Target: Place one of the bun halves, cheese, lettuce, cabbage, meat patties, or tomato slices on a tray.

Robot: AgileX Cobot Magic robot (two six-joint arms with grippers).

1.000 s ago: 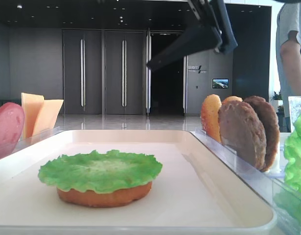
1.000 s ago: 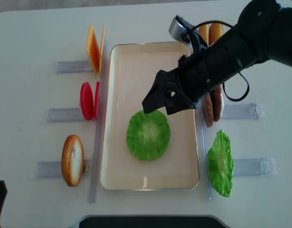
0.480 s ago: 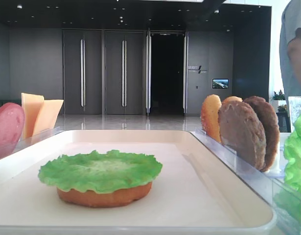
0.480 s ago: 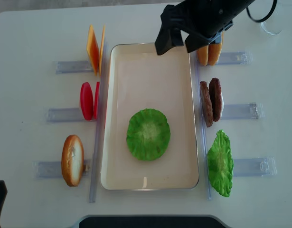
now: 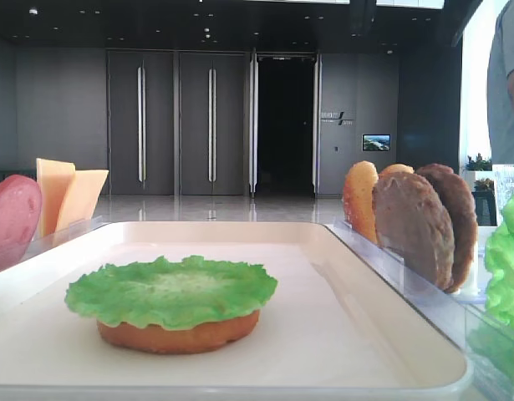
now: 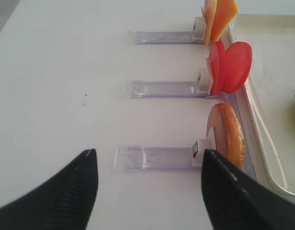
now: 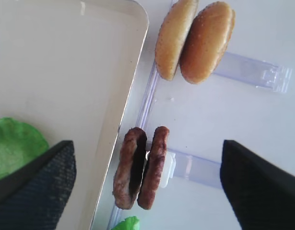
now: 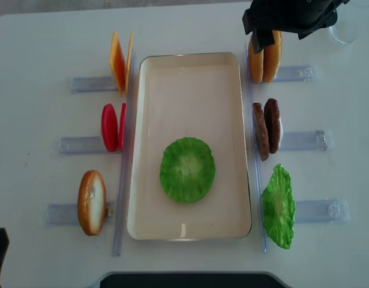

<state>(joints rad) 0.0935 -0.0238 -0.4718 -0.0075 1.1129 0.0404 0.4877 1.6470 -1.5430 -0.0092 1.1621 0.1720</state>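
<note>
The cream tray (image 8: 190, 78) holds a lettuce leaf (image 8: 187, 170) lying on a bun half (image 5: 177, 336). Two meat patties (image 7: 142, 167) and two bun halves (image 7: 195, 40) stand on edge in holders to its right, with another lettuce leaf (image 8: 278, 206) nearer. To its left stand cheese (image 6: 219, 17), tomato slices (image 6: 231, 67) and one bun half (image 6: 226, 135). Cabbage is out of view. My right gripper (image 8: 284, 29) hangs open and empty high over the far right bun halves. My left gripper (image 6: 149, 152) is open and empty above bare table beside the left bun's holder.
Clear plastic holders (image 8: 304, 141) line both long sides of the tray. A drinking glass (image 8: 346, 30) stands at the far right corner. A person (image 5: 507, 83) stands beyond the table on the right. The white table (image 6: 65, 86) lies bare left of the holders.
My right arm has pulled back from over the middle of the tray to the far right, above the bun halves, and is still just in the low front view at the top edge. The food has not moved.
</note>
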